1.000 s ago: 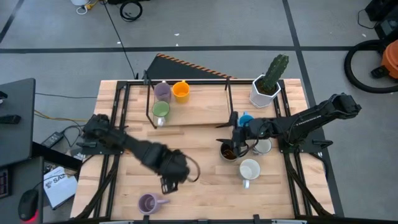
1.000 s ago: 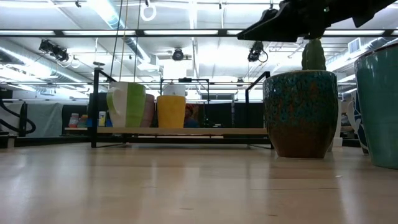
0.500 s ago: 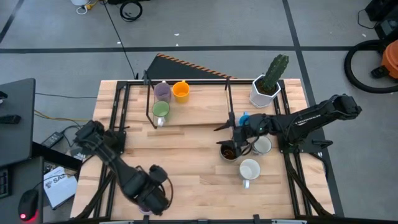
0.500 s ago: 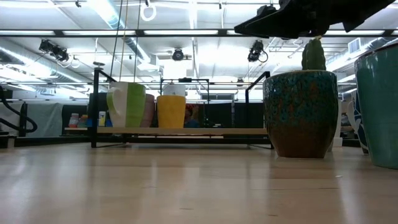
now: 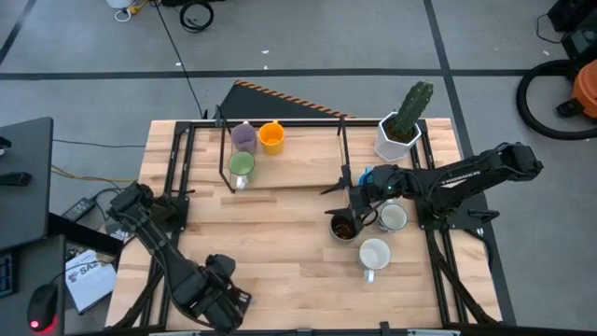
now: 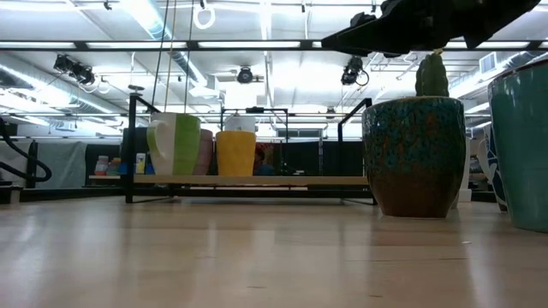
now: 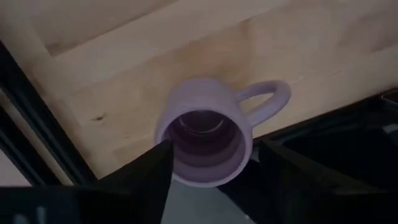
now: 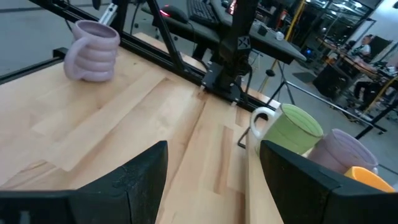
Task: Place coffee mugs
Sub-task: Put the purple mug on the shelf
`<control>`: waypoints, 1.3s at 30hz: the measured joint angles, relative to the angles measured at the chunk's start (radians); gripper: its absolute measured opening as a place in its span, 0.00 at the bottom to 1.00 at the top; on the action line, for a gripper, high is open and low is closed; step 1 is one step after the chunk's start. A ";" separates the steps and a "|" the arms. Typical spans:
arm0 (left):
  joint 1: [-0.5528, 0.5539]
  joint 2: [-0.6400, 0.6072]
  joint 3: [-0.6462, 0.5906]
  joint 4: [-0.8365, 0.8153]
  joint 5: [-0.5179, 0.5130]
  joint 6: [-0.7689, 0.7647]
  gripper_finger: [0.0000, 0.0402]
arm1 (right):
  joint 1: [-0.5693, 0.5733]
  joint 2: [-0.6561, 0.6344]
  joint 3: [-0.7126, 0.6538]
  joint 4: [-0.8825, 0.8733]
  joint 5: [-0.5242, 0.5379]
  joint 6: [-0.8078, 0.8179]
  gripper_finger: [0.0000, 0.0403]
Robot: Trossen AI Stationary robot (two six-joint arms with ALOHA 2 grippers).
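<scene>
A purple mug stands upright on the table near its front left corner, handle out to one side. My left gripper hangs over it pointing down, open, one finger on either side of the rim. In the high view the left gripper hides this mug. My right gripper is open and level above mid-table, beside the dark brown mug, the blue mug and two white mugs. A purple, an orange and a green mug stand on the low wooden shelf.
A white faceted pot with a cactus stands at the far right corner. Black frame rails run along both table sides and across the back. The table's front edge lies just beyond the purple mug. Bare wood lies between the two arms.
My left gripper has swung from the middle of the table toward the near left corner and rolled about its own axis; it now hangs over the purple mug. The mugs have not moved.
</scene>
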 joint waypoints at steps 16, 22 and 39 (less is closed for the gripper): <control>-0.115 0.028 -0.148 0.174 0.010 -0.198 0.67 | 0.000 0.001 0.000 0.011 -0.020 0.006 0.65; -0.136 0.027 -0.232 0.250 0.025 -0.226 0.63 | 0.000 0.001 0.000 0.011 -0.020 0.006 0.65; -0.058 0.028 -0.405 0.473 0.090 -0.156 0.29 | 0.000 0.001 0.000 0.011 -0.020 0.008 0.65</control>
